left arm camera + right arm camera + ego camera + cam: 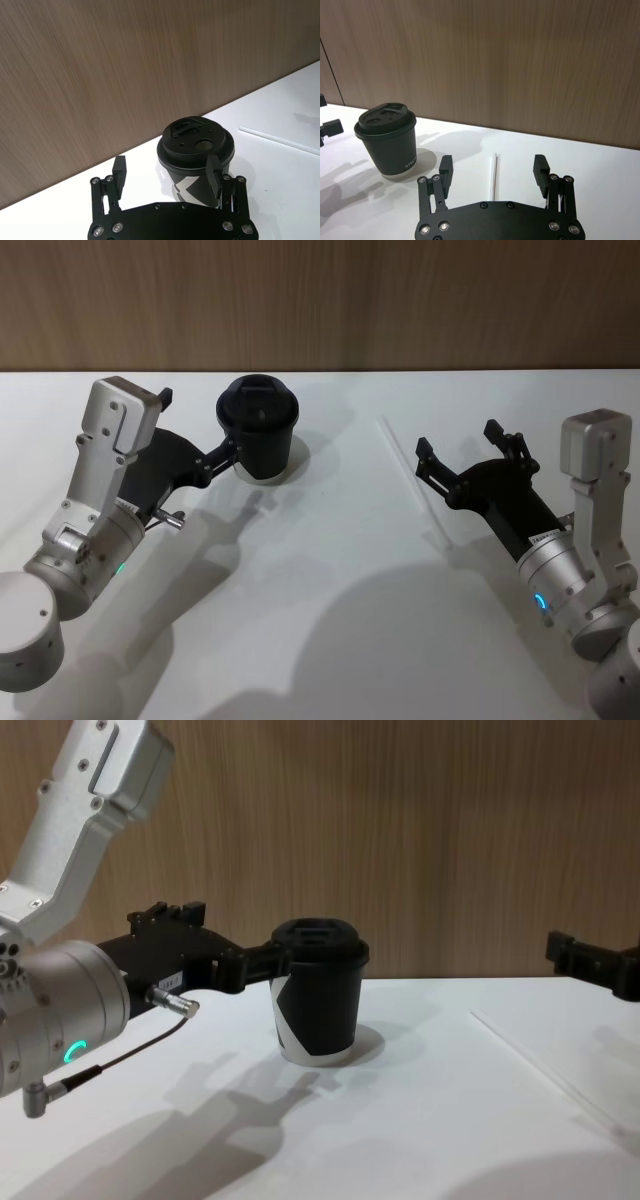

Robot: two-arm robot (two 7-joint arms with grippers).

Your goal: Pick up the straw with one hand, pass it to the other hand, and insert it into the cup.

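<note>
The black lidded cup stands upright at the back of the white table. My left gripper is open just left of it, one fingertip close against the cup's side; in the left wrist view the cup sits just beyond that finger. The thin white straw lies flat on the table right of the cup. My right gripper is open, hovering by the straw's right side. In the right wrist view the straw runs between the open fingers of the right gripper.
A wood-panelled wall runs along the table's far edge. A thin black cable hangs under my left forearm. The table's front and middle are bare white surface with arm shadows.
</note>
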